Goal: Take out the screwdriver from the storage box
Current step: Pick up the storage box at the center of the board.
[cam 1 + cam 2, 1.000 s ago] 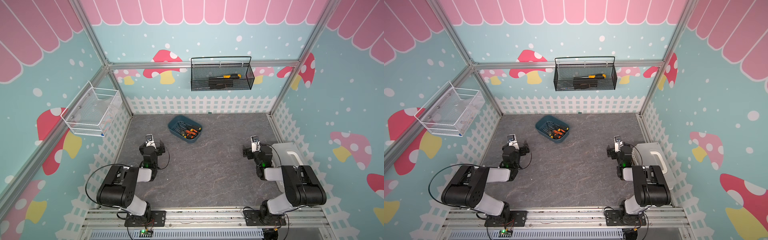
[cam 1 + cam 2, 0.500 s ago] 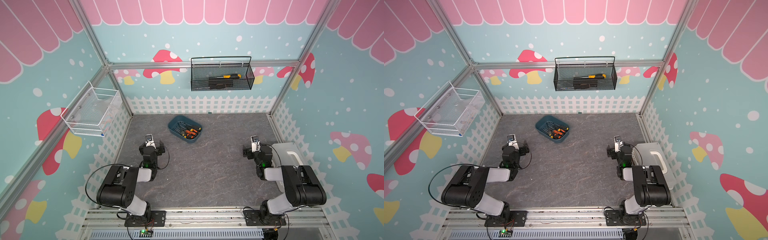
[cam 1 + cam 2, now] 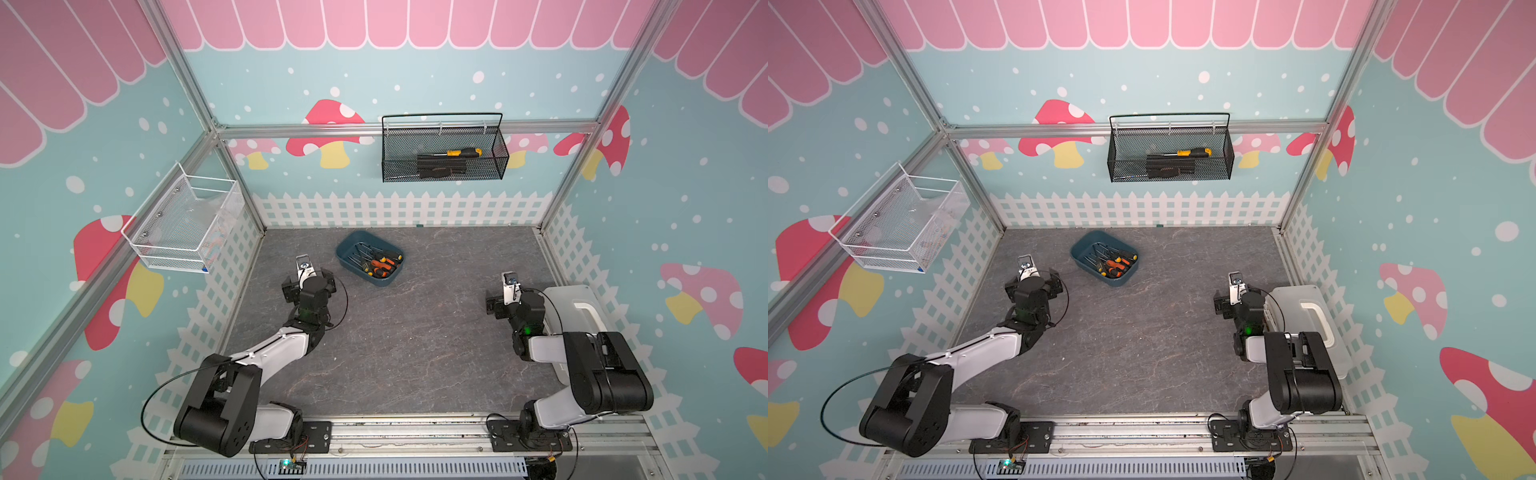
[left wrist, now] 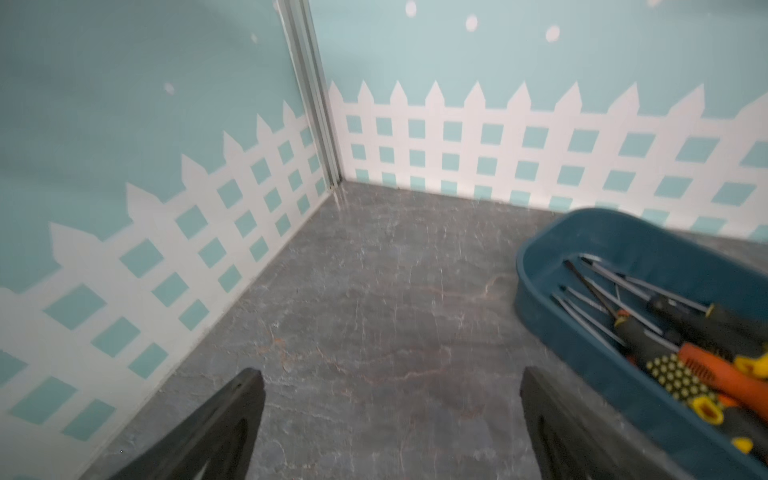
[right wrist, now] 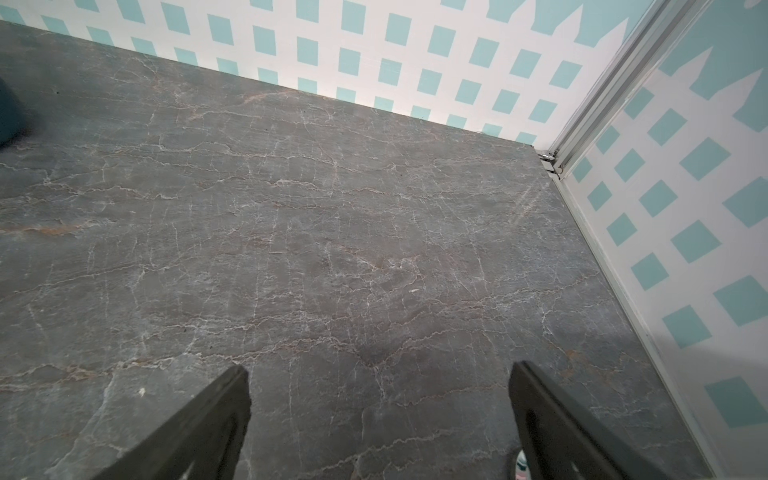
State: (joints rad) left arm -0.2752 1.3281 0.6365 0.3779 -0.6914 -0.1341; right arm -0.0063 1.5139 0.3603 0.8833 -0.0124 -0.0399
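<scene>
Showing the outset: screwdrivers [image 3: 380, 264] lie in the box [image 3: 374, 280], upper centre of a top view; left gripper [image 4: 388, 376] and right gripper [image 5: 380, 368] both spread, empty (removal remains).

Standing here, I can find no word, number or brand that can be read. The orange, black and yellow-handled screwdrivers [image 4: 715, 372] lying in the shallow dark teal-blue plastic storage box [image 4: 536, 303] show only dotted and ribbed grip patterns. If they carry any lettering, it is too blurred to make out. Well to the left of that box, up on the side wall, a white wire-mesh basket [image 3: 174, 224] has a small blue tag [image 3: 204, 270] at its lower corner, too small to read. The teal walls [image 3: 415, 83] behind the box bear only painted pictures.
</scene>
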